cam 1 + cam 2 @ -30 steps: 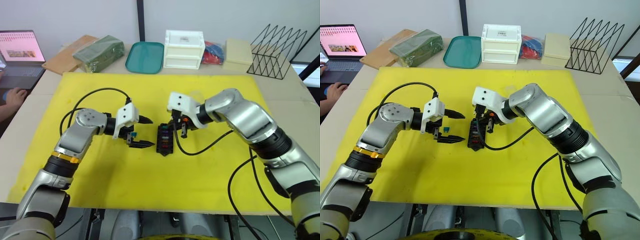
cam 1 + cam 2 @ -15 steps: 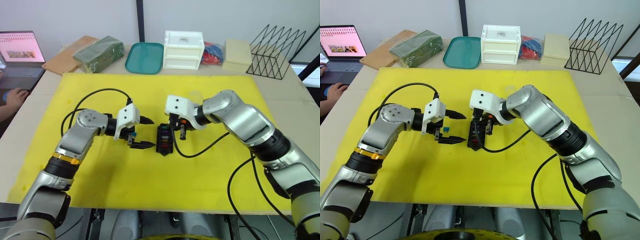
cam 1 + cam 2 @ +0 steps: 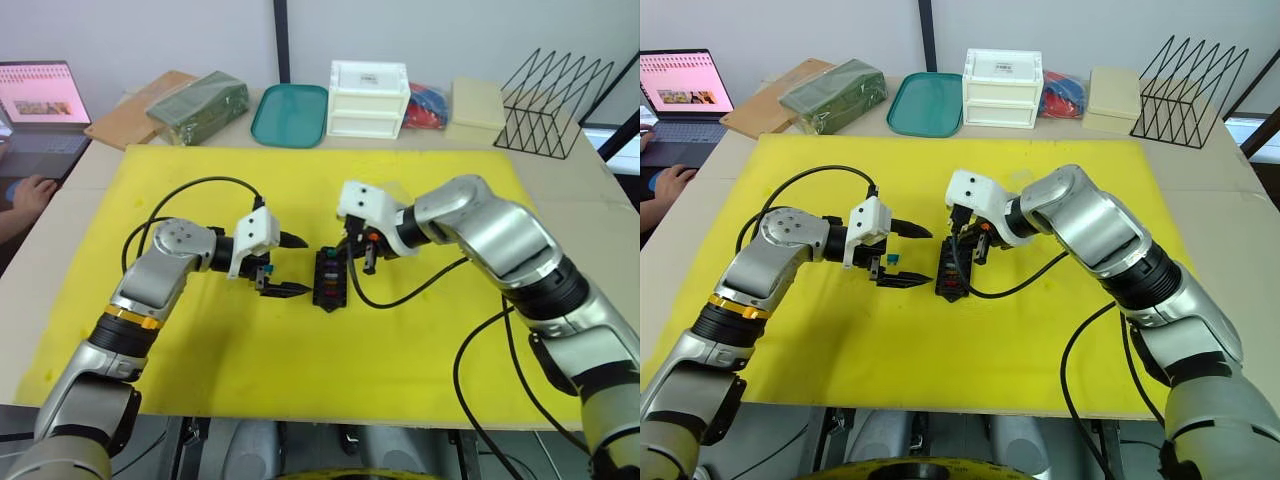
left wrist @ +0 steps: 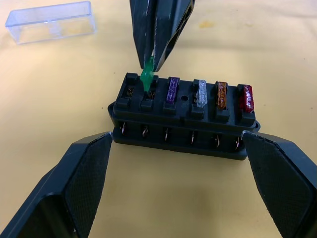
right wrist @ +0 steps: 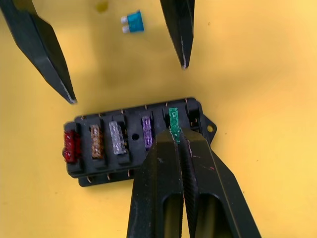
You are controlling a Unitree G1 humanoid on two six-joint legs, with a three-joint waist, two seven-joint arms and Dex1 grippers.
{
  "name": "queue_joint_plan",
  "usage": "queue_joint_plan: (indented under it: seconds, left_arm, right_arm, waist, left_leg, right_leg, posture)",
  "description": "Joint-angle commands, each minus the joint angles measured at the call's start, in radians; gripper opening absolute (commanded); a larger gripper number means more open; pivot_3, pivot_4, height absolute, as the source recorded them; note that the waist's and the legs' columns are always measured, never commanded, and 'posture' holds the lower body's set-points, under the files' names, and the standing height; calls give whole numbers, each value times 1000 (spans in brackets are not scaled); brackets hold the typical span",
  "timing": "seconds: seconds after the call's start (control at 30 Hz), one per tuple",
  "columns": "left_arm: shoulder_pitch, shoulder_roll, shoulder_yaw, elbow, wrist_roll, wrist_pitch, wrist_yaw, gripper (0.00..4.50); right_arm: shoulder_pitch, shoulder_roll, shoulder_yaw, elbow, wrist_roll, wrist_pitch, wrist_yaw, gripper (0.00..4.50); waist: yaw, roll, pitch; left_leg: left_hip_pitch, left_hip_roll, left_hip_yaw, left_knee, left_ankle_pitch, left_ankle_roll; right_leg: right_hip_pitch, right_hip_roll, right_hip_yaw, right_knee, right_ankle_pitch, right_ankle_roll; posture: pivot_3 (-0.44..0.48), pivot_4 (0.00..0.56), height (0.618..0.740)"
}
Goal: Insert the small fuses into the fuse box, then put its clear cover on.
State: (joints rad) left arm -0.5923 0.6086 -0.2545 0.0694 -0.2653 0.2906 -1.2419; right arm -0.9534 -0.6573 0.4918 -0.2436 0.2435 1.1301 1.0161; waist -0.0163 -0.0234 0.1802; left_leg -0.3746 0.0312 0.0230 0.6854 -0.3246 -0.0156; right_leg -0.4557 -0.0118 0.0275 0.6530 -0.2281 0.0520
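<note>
The black fuse box [image 3: 328, 278] lies mid-mat, also seen close up [image 4: 183, 119]. Red, orange, grey and purple fuses sit in its slots. My right gripper [image 5: 176, 144] is shut on a green fuse [image 5: 173, 121], whose blades are at the slot beside the purple one; the end slot past it is empty. My left gripper [image 3: 300, 265] stands open just left of the box, one finger toward each end, touching nothing. A teal fuse [image 5: 132, 23] lies loose on the mat between the left fingers. The clear cover [image 4: 52, 21] lies on the mat beyond the box.
The yellow mat [image 3: 320, 350] covers the table. Along the back edge are a teal tray [image 3: 290, 113], a white drawer box [image 3: 368, 97], a wire rack [image 3: 555, 103] and a green pack [image 3: 198, 104]. A laptop [image 3: 40, 110] and a person's hand [image 3: 25, 195] are far left.
My right gripper shifted slightly left over the fuse box and back again, still holding the green fuse. The left arm has stayed put.
</note>
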Motion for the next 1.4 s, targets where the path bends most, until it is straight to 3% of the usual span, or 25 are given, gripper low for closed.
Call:
queue_joint_plan:
  seconds: [0.03, 1.4]
  left_arm:
    - [-5, 0, 21, -21, -6, -16, -6, 4458]
    - [10, 5, 24, -62, -10, 0, -2, 4458]
  right_arm:
    - [-26, -2, -38, -45, 22, 12, -8, 0]
    - [30, -15, 45, 18, -50, -102, -39, 0]
  waist:
    - [0, 0, 0]
    - [0, 0, 0]
  left_leg:
    - [0, 0, 0, 0, 0, 0]
    - [0, 0, 0, 0, 0, 0]
  right_leg:
    - [0, 0, 0, 0, 0, 0]
    - [0, 0, 0, 0, 0, 0]
  posture:
    - [0, 150, 740]
    - [0, 150, 740]
